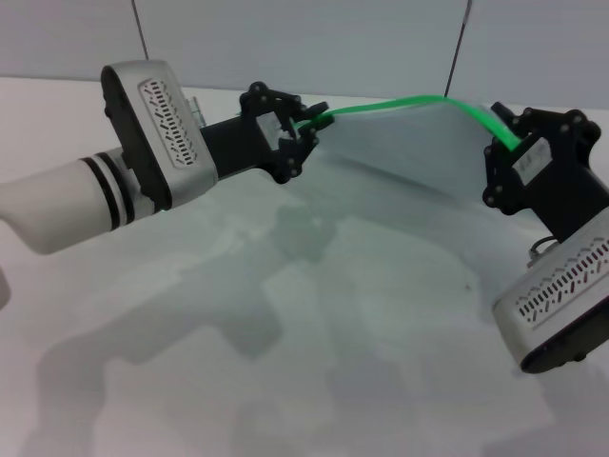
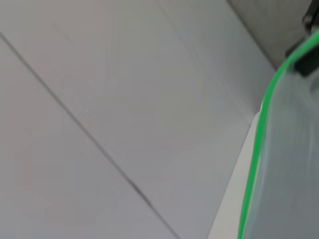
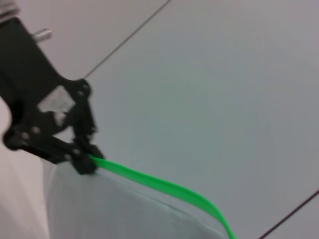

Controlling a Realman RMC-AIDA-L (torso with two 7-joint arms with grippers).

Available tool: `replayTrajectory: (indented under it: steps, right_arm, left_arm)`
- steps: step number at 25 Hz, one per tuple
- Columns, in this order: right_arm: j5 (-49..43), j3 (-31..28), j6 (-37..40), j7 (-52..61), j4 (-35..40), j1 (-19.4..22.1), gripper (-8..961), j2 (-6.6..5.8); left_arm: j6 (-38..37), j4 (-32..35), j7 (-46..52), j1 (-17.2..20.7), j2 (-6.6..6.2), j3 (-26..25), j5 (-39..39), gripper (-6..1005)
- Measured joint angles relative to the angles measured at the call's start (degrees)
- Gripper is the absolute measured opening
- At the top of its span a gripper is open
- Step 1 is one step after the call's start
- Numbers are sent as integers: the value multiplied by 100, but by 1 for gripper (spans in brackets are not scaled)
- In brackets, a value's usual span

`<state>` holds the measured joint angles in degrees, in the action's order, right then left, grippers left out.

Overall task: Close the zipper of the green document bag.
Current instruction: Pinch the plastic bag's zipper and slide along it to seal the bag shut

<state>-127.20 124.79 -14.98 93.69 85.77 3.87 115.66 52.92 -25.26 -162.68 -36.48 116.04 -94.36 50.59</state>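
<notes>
Document bag: the green document bag (image 1: 409, 143) is held up off the worktop (image 1: 314, 362) between the two arms, its pale translucent sheet hanging slack below the top edge, at roughly 12 to 1 o'clock in the head view.
Zipper: the zipper (image 1: 419, 99) runs along the raised top edge as a bright green strip, bowing upward between the two holds. The slider cannot be made out.
Left end effector: the left end effector (image 1: 306, 122) sits at about 11 o'clock, fingers pressed together on the left end of the green strip; the right wrist view shows the same pinch at the strip's end (image 3: 85, 160).
Right end effector: the right end effector (image 1: 506, 143) is at about 2 o'clock, against the right end of the strip where the green line meets it. Its fingers are clamped there.
Handling, judged: thin plastic film, light, limp and likely slippery; it sags and buckles unless kept taut. The green strip is the stiffest part and the soundest place to grip.
Risk, judged: slack in the strip may make the slider bind or the film fold.
Markings: no brand or legible writing seen on the bag or arms, only a small pale label on each end effector.
</notes>
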Motion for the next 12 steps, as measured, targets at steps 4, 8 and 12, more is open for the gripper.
replayTrajectory:
  steps: [4, 8, 12]
  right_arm:
    - [31, -76, -129, 17, -74, 6, 47, 15]
    - [231, -190, -196, 24, -158, 6, 47, 17]
    - [377, -233, -397, 29, -344, -44, 47, 6]
  left_arm:
    - [-178, 37, 0, 98, 0, -178, -1, 96]
    - [-233, 89, -1, 183, 1, -352, -1, 98]
    - [-245, 124, -1, 266, 3, -431, -1, 101]
